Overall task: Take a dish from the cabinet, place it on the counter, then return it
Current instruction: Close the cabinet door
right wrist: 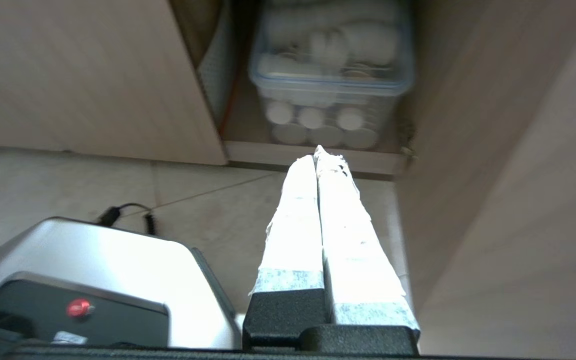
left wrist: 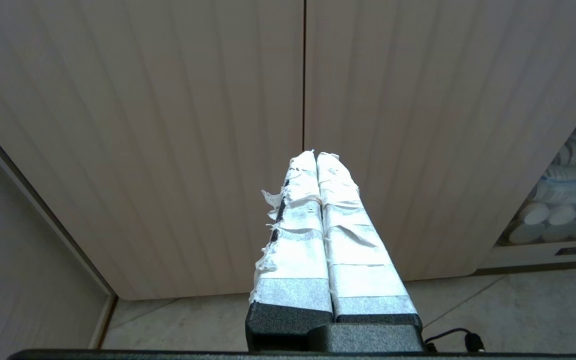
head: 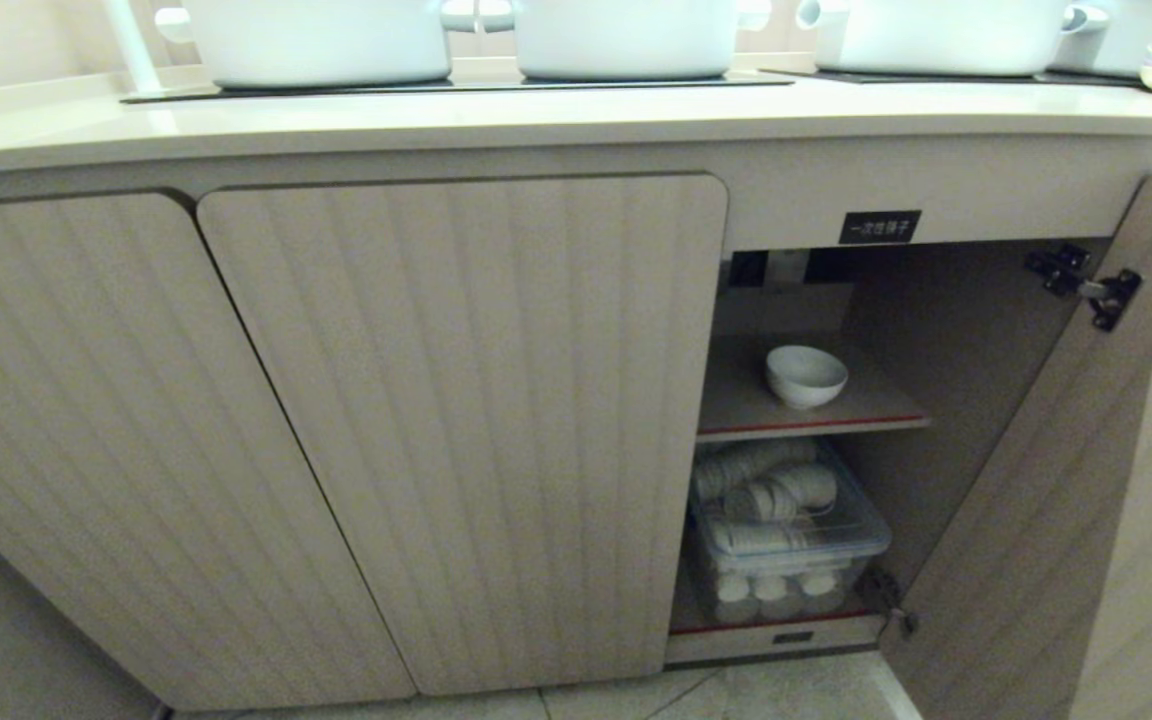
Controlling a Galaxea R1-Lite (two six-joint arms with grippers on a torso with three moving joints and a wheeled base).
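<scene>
Head view: bowl (head: 805, 376) alone on the cabinet (head: 456, 420) upper shelf, door (head: 1066, 480) open at 3 o'clock; plastic box (head: 786, 540) at 6 o'clock below; pots (head: 626, 38) on the counter (head: 536, 115).
Left wrist view: left gripper (left wrist: 316, 156) clenched, empty, facing closed doors.
Right wrist view: right gripper (right wrist: 318, 152) clenched, empty; box at 12 o'clock.

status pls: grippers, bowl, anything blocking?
Left gripper shut, empty, facing closed doors. Right gripper shut, empty, low before the open cabinet. Bowl on upper shelf, untouched. Path clear; storage box sits below.
</scene>
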